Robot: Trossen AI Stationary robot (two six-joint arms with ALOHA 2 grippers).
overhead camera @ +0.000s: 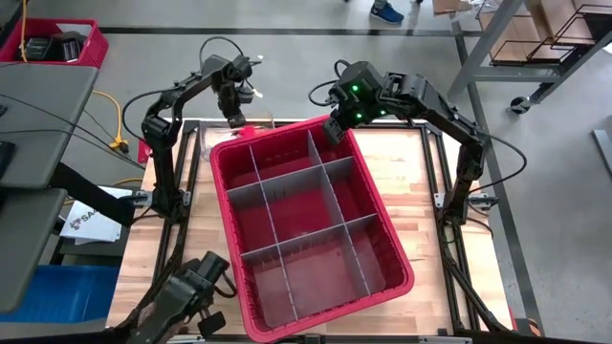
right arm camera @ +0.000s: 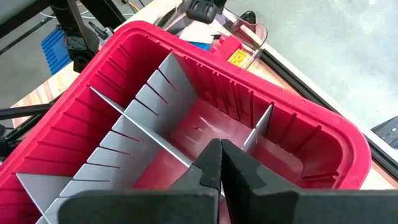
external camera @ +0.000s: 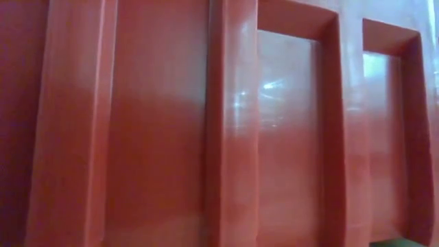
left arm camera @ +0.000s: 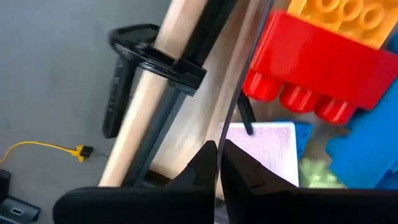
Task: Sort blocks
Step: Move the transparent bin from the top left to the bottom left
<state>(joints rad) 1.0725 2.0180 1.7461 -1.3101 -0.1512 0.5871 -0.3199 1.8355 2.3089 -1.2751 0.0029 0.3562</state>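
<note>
Closed dark fingers (left arm camera: 217, 163) of the left gripper (overhead camera: 236, 118) hold the clear container's wall beyond the bin's far rim.
Just past them lie the blocks: a red block (left arm camera: 320, 65) under an orange block (left arm camera: 345, 17), blue ones beside. Right gripper (right arm camera: 219, 157), jaws shut and empty, hovers above the red bin (overhead camera: 395, 250) with grey dividers (overhead camera: 273, 229).

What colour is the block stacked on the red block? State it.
Orange-yellow. The block sits on the red block, clearest in the left wrist view.

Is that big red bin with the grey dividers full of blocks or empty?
Empty, as far as can be seen. The red bin shows only bare floor between its grey dividers from above; the blocks lie outside it.
</note>
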